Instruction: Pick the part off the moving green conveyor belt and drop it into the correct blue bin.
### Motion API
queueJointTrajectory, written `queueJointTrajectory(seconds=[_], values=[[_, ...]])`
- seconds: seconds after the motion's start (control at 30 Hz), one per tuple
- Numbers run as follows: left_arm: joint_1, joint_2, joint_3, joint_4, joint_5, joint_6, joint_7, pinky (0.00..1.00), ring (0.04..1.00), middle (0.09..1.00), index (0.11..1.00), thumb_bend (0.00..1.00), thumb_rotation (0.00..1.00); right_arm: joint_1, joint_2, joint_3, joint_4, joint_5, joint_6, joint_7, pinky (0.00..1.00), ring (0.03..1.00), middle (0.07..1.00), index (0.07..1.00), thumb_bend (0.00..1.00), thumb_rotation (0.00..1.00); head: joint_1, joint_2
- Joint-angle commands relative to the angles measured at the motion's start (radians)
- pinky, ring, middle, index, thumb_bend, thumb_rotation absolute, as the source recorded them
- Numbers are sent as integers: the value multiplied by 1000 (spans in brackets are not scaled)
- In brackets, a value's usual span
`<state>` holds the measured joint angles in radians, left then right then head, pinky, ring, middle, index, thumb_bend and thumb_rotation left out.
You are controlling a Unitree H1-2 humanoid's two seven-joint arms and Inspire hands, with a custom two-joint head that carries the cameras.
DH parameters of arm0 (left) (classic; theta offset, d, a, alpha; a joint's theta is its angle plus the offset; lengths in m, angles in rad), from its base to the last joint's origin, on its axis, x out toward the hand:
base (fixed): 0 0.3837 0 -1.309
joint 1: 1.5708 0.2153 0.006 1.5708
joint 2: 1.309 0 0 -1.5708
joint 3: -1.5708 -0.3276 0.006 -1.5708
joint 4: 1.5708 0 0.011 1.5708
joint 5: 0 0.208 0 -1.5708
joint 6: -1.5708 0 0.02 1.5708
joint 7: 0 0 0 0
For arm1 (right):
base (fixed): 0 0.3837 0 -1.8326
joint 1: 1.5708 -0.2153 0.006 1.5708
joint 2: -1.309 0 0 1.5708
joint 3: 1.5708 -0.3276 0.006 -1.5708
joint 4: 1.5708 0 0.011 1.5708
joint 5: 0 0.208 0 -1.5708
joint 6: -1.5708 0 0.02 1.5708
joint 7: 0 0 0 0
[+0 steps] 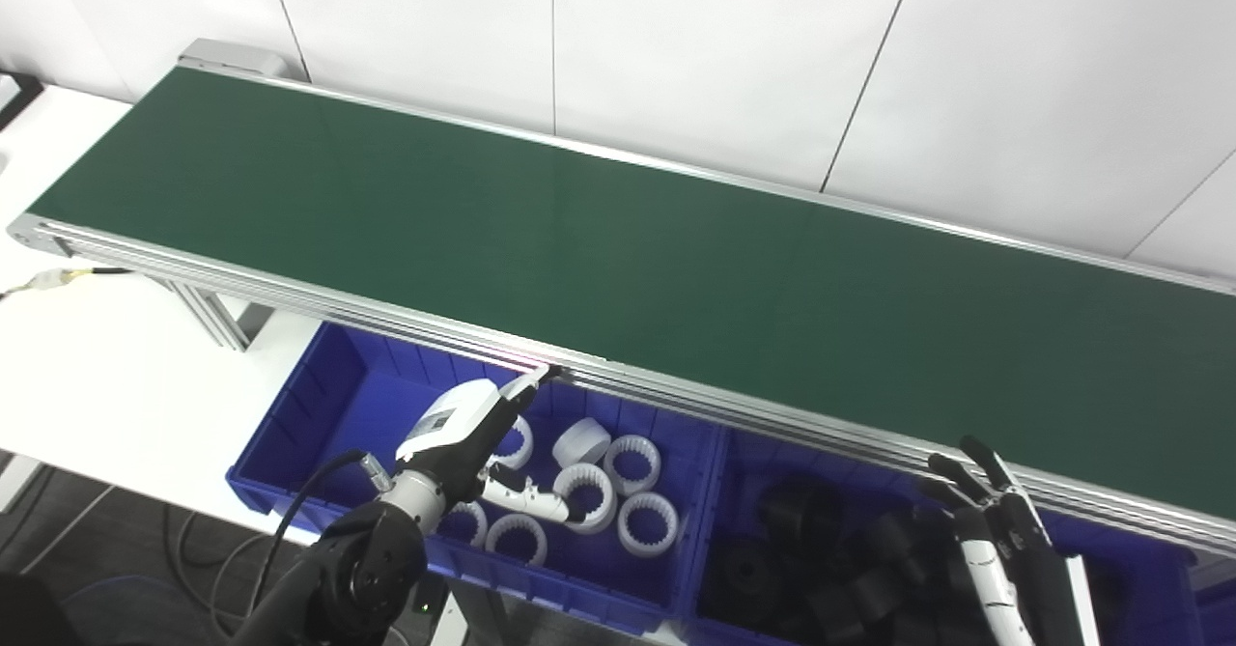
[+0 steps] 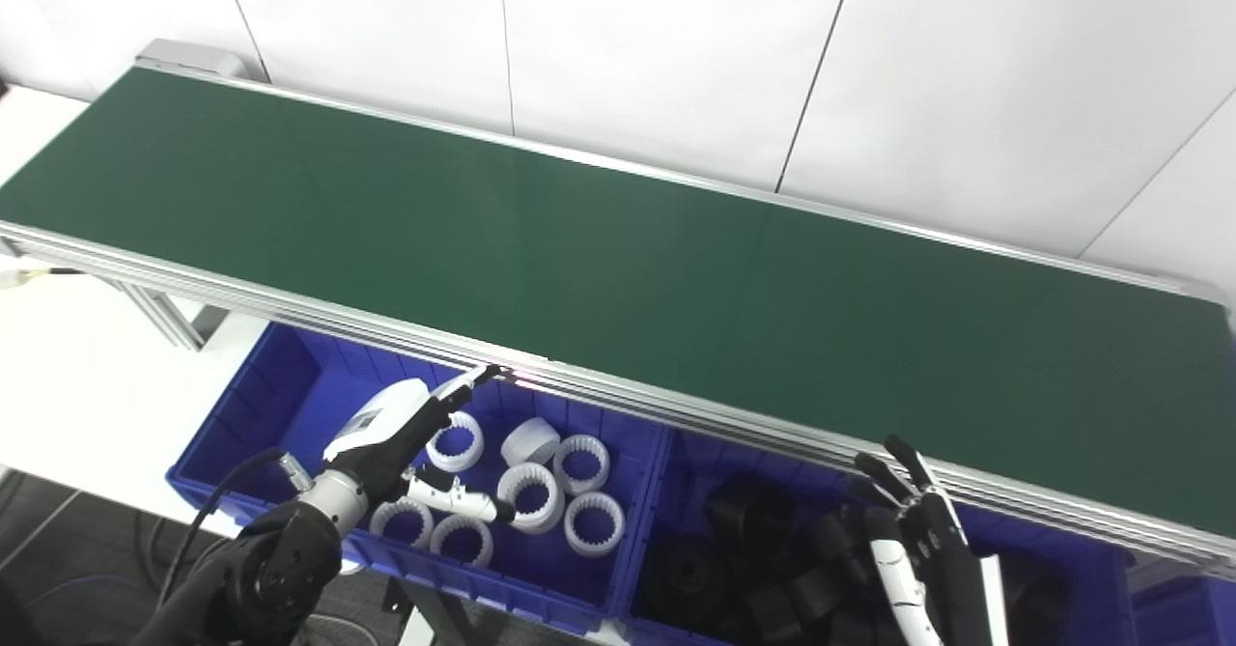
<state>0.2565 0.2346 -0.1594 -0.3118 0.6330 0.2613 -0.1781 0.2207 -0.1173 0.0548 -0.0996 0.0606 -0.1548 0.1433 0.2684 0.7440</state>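
Note:
The green conveyor belt (image 1: 618,240) runs diagonally across the view with no part on it. My left hand (image 1: 473,429) hovers over the left blue bin (image 1: 290,424), fingers spread and holding nothing, fingertips near the belt's front rail. That bin holds several white toothed rings (image 1: 632,463). My right hand (image 1: 999,530) hangs open over the right blue bin (image 1: 734,453), which holds several black parts (image 1: 772,559).
The aluminium front rail (image 1: 676,395) of the conveyor overhangs both bins. A white table (image 1: 87,366) lies at left with a cable and connector (image 1: 48,281). White wall panels stand behind the belt.

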Motion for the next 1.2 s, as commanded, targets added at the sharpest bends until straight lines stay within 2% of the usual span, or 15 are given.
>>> queueJointTrajectory(seconds=[0.0,0.03,0.1,0.17,0.2,0.27,0.37,0.4,0.5,0.57,0.63,0.77,0.87,1.03,1.17], values=[[-7,-1,12,-46,-24,-55,39,658,806,880,879,702,697,-19,6,-1,2,-2,-45,-1,652,741,794,885,558,688,-13,-12],[-9,-16,20,-60,-41,-104,79,652,796,868,867,707,730,-22,9,0,10,-6,-50,-4,650,739,794,885,556,689,-25,-24],[-17,-43,34,-69,-85,-195,140,601,724,792,790,675,689,-28,12,4,31,-16,-65,-3,640,729,786,881,561,692,-47,-46],[-32,-75,39,-77,-153,-255,164,573,678,744,746,680,701,-34,11,10,51,-24,-78,1,646,734,792,884,560,715,-67,-64],[-39,-90,40,-82,-185,-275,167,576,666,725,729,690,761,-36,11,12,58,-26,-81,3,652,740,797,885,572,721,-67,-64],[-69,-131,22,-60,-291,-320,147,597,674,727,736,699,876,-42,19,22,86,-48,-101,-5,641,732,794,884,566,722,-120,-108],[-103,-172,-14,7,-402,-376,119,626,697,750,761,690,926,-48,32,31,121,-66,-131,-12,638,730,793,883,549,705,-146,-141],[-106,-178,-23,25,-403,-386,120,629,699,754,764,687,931,-49,36,34,132,-69,-139,-14,638,730,793,883,548,702,-168,-164],[-109,-204,-47,88,-385,-425,138,640,719,774,775,705,990,-49,48,40,151,-79,-149,-20,642,739,797,881,565,699,-188,-180],[-104,-227,-46,141,-417,-460,150,679,739,787,792,644,999,-50,58,45,164,-89,-162,-25,633,730,791,878,571,693,-217,-202],[-98,-245,-25,221,-470,-504,156,690,735,785,802,663,1000,-55,64,53,184,-99,-189,-28,626,727,788,875,563,683,-243,-215],[-90,-235,17,365,-533,-573,148,715,737,785,814,672,1000,-58,78,69,198,-138,-200,-47,616,715,775,860,561,671,-315,-242],[-91,-215,42,442,-575,-589,127,728,742,788,807,637,1000,-63,90,81,206,-153,-198,-56,621,717,769,850,578,649,-334,-248],[-102,-194,60,476,-620,-591,98,711,716,777,784,634,999,-70,103,94,209,-161,-184,-59,639,726,769,843,612,633,-360,-244],[-104,-187,56,474,-632,-590,83,715,711,772,770,596,939,-69,107,97,205,-173,-182,-64,646,730,774,841,614,630,-382,-230]])
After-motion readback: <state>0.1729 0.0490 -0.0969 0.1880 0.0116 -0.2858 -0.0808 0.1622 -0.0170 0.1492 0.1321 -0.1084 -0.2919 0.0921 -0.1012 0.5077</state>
